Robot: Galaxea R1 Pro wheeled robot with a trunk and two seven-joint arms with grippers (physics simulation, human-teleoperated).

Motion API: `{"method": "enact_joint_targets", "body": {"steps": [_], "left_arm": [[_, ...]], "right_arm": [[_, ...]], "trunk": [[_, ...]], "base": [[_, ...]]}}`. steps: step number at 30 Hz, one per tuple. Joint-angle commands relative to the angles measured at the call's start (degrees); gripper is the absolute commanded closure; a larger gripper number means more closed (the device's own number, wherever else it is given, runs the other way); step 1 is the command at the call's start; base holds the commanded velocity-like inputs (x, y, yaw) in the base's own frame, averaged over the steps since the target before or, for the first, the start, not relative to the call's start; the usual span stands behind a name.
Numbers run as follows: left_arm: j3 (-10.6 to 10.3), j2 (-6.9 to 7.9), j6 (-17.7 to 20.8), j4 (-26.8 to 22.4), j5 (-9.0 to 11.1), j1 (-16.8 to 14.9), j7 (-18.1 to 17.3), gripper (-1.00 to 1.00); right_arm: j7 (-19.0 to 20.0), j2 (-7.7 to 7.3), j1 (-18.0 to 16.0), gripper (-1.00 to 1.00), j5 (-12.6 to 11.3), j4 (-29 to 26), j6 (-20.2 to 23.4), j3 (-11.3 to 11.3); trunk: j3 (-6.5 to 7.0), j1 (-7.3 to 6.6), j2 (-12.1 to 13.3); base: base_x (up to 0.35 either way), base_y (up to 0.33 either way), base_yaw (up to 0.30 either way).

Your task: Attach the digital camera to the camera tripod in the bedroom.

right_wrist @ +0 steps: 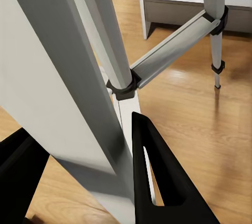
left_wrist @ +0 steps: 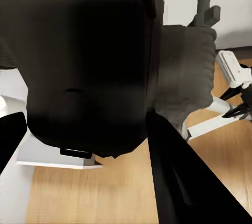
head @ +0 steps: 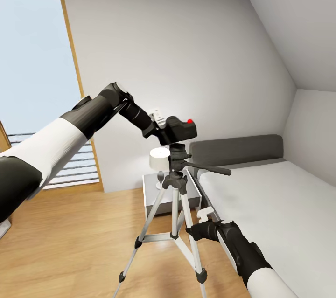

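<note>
Wood floor (head: 84, 242) runs from the tall window (head: 32, 79) to the grey-framed bed (head: 270, 204) under a sloped ceiling. Left gripper (head: 161, 125) is clamped on the digital camera (head: 179, 129) just above the camera tripod (head: 175, 204) head (contact unclear). Right gripper (right_wrist: 79, 182) straddles a tripod leg, fingers apart. Open floor lies window-side; the bed crowds the other.

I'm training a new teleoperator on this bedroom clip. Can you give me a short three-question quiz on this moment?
1. True or false: the left gripper holds the camera over the tripod head.
2. What do the right gripper's fingers straddle?
3. The pan handle points toward: A) window B) bed C) floor

Key: 1 true; 2 a tripod leg; 3 B
</note>
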Motion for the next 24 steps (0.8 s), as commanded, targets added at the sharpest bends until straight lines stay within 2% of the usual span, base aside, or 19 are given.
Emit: {"method": "enact_joint_targets", "body": {"steps": [1, 9, 24], "left_arm": [[0.0, 0.22, 0.2, -0.1, -0.2, 0.0, -0.3, 1.00], [-0.1, 1.28, -1.7, -0.2, -0.1, 0.0, -0.6, 1.00], [-0.2, 1.10, -2.0, -0.3, -0.1, 0.0, -0.6, 1.00]], "right_arm": [[0.3, -0.02, 0.0, 1.00, 0.4, 3.3, -0.8, 0.1], [0.3, -0.02, 0.0, 1.00, 0.4, 3.3, -0.8, 0.1], [0.3, -0.02, 0.0, 1.00, 0.4, 3.3, -0.8, 0.1]], "trunk": [[-0.05, 0.04, 0.0], [-0.05, 0.04, 0.0], [-0.05, 0.04, 0.0]], "base": [[0.000, 0.000, 0.000], [0.000, 0.000, 0.000], [0.000, 0.000, 0.000]]}}
